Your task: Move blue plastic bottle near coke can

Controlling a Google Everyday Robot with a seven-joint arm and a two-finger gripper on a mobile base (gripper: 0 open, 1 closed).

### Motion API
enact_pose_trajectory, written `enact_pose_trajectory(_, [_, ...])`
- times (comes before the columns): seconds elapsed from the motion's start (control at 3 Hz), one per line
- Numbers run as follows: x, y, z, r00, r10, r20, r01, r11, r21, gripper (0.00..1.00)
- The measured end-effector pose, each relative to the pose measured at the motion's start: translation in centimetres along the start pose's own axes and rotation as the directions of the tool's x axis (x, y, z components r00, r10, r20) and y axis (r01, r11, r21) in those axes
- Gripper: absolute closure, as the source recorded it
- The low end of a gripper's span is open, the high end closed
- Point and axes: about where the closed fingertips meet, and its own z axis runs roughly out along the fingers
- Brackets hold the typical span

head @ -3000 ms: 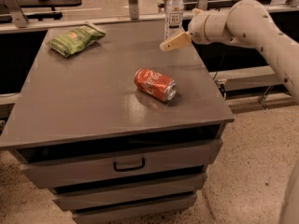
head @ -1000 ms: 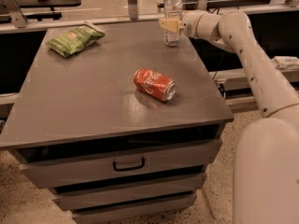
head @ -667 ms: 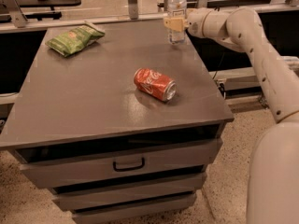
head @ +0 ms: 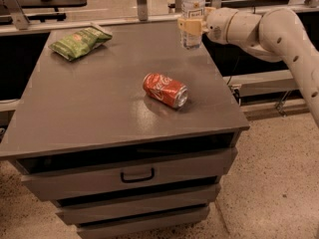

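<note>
Your gripper [head: 189, 27] sat over the far right corner of the flat grey surface [head: 99, 103]. It reached in from the right on the white, jointed arm [head: 269, 26]. Its tan fingers [head: 187, 26] were clamped on the clear plastic water bottle [head: 192, 4], gripping the body just under the white label. The bottle stood upright with its white screw cap on top. You could not tell whether its base was resting on the surface or just above it.

The red Coca-Cola drink can [head: 165, 90] lay on its side near the middle of the surface, right of centre, with its silver end facing the near right. It was well apart from the bottle, nearer to you and a little to the left of it.

A crumpled green crisp bag [head: 79, 41] lay at the far left of the surface, away from both. Below the surface, the grey cabinet showed a drawer with a dark handle [head: 137, 175].
</note>
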Motion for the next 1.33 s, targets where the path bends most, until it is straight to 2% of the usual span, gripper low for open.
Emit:
enact_pose_trajectory(0.33, [0.0,3.5,-1.6,0.999,0.021,0.036,-0.019,0.9976,-0.067,1.0])
enact_pose_trajectory(0.67, [0.5,6.4,-2.9,0.998,0.043,0.045,-0.035,0.9881,-0.149,1.0])
enact_pose_trajectory(1.0, [1.3,9.2,-3.9,0.998,0.056,0.036,-0.046,0.9679,-0.247,1.0])
enact_pose_trajectory(1.33, [2.5,11.5,-4.7,0.998,0.066,0.012,-0.058,0.937,-0.345,1.0])
